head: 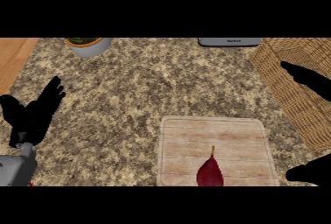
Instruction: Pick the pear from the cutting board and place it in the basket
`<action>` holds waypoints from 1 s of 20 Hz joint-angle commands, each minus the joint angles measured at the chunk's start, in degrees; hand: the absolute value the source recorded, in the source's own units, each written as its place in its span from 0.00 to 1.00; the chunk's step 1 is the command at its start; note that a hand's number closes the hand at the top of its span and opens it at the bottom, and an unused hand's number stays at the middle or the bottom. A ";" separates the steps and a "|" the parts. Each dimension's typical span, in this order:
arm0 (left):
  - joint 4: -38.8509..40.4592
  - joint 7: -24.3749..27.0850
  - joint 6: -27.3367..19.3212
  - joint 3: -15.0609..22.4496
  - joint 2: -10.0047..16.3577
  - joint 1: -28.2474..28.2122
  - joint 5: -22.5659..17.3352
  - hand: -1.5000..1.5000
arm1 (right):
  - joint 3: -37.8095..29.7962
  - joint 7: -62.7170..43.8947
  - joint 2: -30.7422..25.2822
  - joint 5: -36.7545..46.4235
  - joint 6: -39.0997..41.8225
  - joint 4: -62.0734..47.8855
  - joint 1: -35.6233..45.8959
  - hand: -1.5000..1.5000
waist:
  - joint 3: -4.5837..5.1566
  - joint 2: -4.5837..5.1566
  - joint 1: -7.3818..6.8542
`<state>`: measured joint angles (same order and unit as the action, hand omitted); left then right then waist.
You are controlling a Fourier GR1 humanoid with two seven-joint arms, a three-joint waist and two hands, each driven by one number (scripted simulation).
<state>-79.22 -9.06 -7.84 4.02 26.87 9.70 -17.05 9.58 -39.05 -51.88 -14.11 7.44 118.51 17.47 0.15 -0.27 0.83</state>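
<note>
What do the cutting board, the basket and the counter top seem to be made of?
The cutting board looks like pale, matte wood: plank lines run across it. The basket looks like woven wicker, tan, with a crossing weave. The counter top looks like speckled granite, though it may be another stone.

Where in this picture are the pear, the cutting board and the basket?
pear (210,174): head view, its dark red body.
cutting board (213,135): head view, bare wood above the pear.
basket (290,110): head view, its woven left wall.
</note>
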 commanded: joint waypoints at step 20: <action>-0.93 -2.58 2.75 -3.34 -2.26 0.92 2.59 0.50 | -16.02 25.53 22.09 8.10 18.20 4.92 -33.43 0.00 | -0.21 0.19 -0.51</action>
<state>-79.00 -10.90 -5.41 1.21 24.69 10.77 -14.99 -10.51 -19.29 -37.29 -16.31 26.65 122.93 -12.32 -0.05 -0.13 0.79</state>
